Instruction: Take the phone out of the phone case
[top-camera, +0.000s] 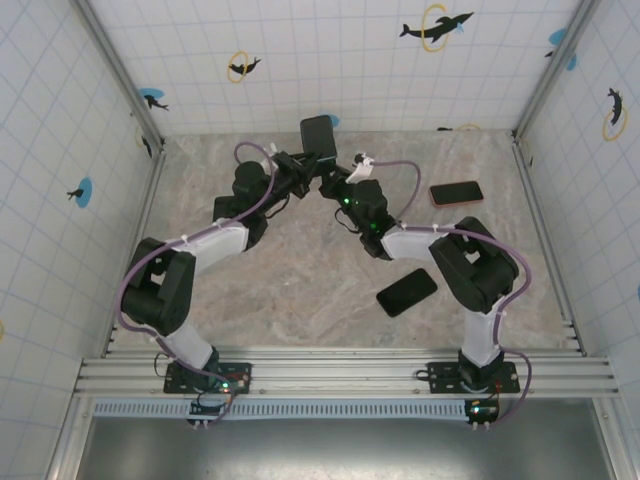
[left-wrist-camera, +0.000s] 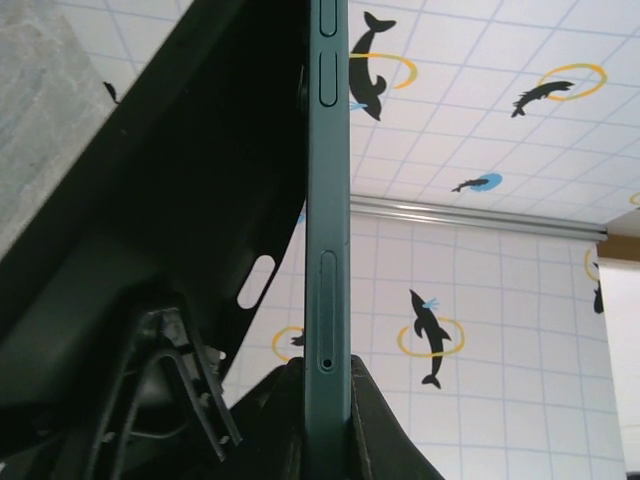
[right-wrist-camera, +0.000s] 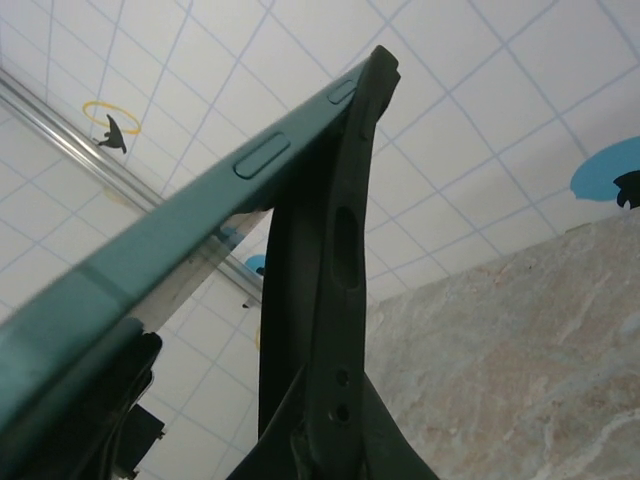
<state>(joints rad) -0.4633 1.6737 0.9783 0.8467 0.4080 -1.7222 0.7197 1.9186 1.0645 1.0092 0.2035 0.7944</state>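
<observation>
Both arms hold a teal phone (top-camera: 318, 138) in the air near the back wall. In the left wrist view the phone (left-wrist-camera: 327, 200) stands edge-on, and my left gripper (left-wrist-camera: 327, 378) is shut on its lower edge. The black phone case (left-wrist-camera: 200, 200) flares away from the phone on the left, still meeting it at the top. In the right wrist view my right gripper (right-wrist-camera: 332, 405) is shut on the black case's rim (right-wrist-camera: 338, 250). The teal phone (right-wrist-camera: 200, 200) slants away to the lower left, joined to the case only at the top corner.
A red-rimmed phone (top-camera: 456, 193) lies at the right back of the marble table (top-camera: 300, 280). A black phone (top-camera: 407, 292) lies near the right arm's elbow. Tiled walls with dolphin stickers enclose the table.
</observation>
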